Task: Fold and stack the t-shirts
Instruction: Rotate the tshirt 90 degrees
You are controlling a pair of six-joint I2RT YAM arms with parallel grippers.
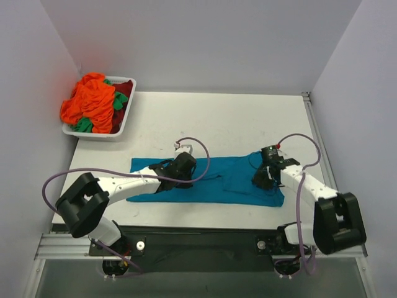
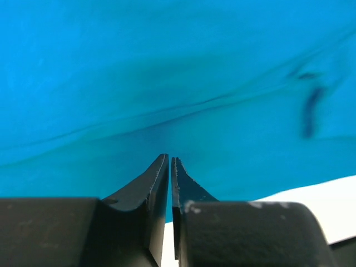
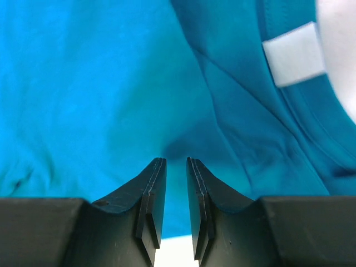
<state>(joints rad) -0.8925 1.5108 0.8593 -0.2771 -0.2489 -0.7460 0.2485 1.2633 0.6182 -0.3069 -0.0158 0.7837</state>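
Observation:
A teal-blue t-shirt (image 1: pixel 229 181) lies flat in a long strip across the near middle of the table. My left gripper (image 1: pixel 186 166) is low over its left half. In the left wrist view the gripper (image 2: pixel 170 157) is shut, its tips against the cloth (image 2: pixel 167 83), and nothing shows between the jaws. My right gripper (image 1: pixel 262 179) is low over the shirt's right part. In the right wrist view the gripper (image 3: pixel 175 159) stands a little open and empty over the cloth (image 3: pixel 100 83), near the collar with its white label (image 3: pixel 293 54).
A white tray (image 1: pixel 128 117) stands at the back left corner. It holds a heap of orange shirts (image 1: pixel 90 102), green cloth (image 1: pixel 120 100) and dark red cloth (image 1: pixel 124 89). Grey walls close in the table on three sides.

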